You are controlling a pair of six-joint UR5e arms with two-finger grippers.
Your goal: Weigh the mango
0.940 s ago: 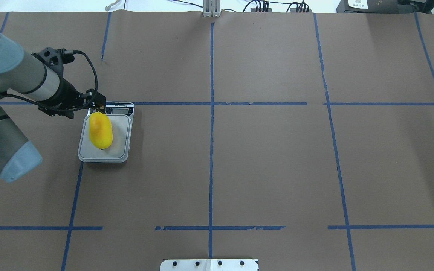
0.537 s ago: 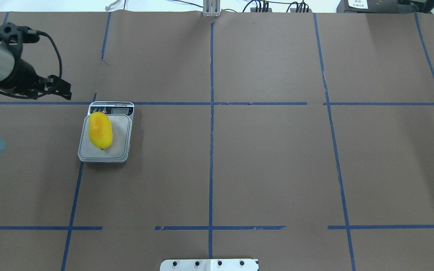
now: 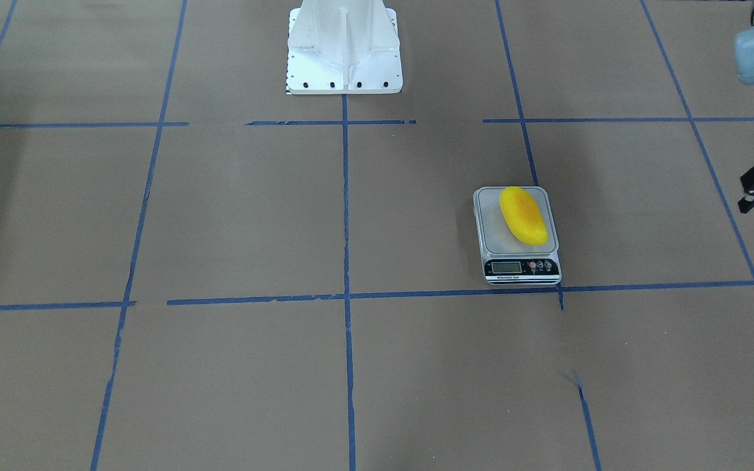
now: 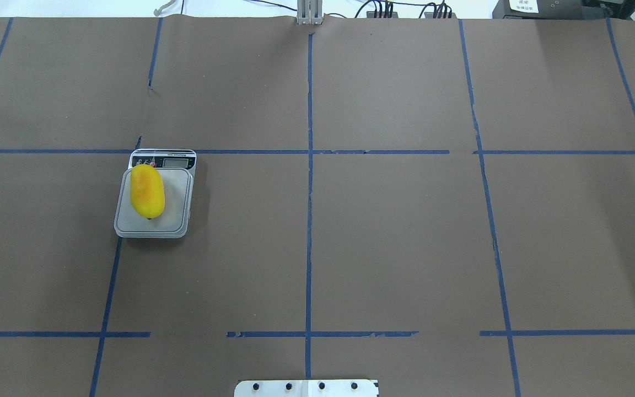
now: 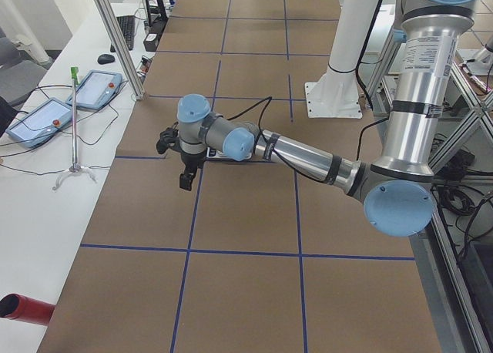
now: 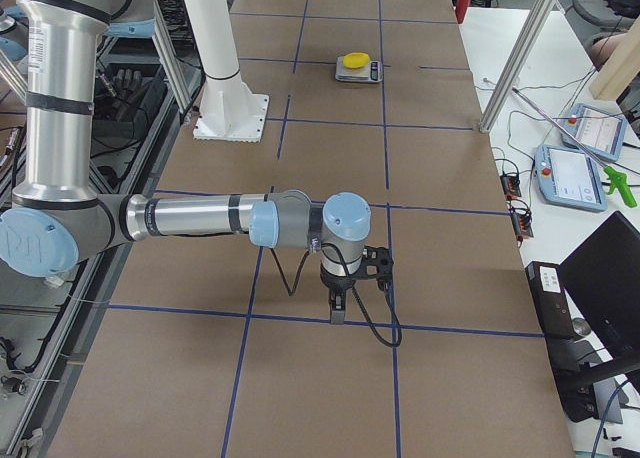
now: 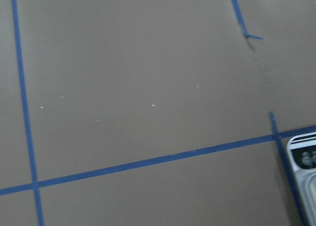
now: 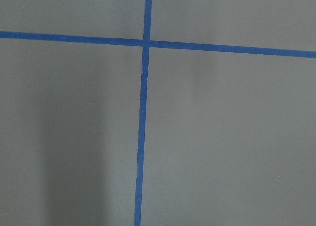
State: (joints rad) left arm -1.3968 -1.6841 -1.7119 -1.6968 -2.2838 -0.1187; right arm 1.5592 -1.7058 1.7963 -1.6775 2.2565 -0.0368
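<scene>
The mango [image 4: 147, 191], bright yellow with an orange blush, lies on the platform of a small digital scale [image 4: 178, 215], on its left half; it also shows in the front view [image 3: 523, 214] and far off in the right side view [image 6: 354, 59]. My left gripper [image 3: 745, 205] hangs empty at the front view's right edge, well off to the side of the scale [image 3: 495, 242], its fingers wide open. It also shows in the left side view [image 5: 186, 183]. My right gripper [image 6: 338, 310] points down over bare table far from the scale; I cannot tell whether it is open or shut.
Brown paper with blue tape lines [image 4: 308, 165] covers the table. The robot's white base [image 3: 344, 49] stands at the table's edge. The scale's corner [image 7: 307, 162] shows at the left wrist view's right edge. Teach pendants [image 5: 92, 87] lie on a side bench.
My left arm has drawn back leftward from the scale's display end and has left the overhead view. The mango and scale have not moved.
</scene>
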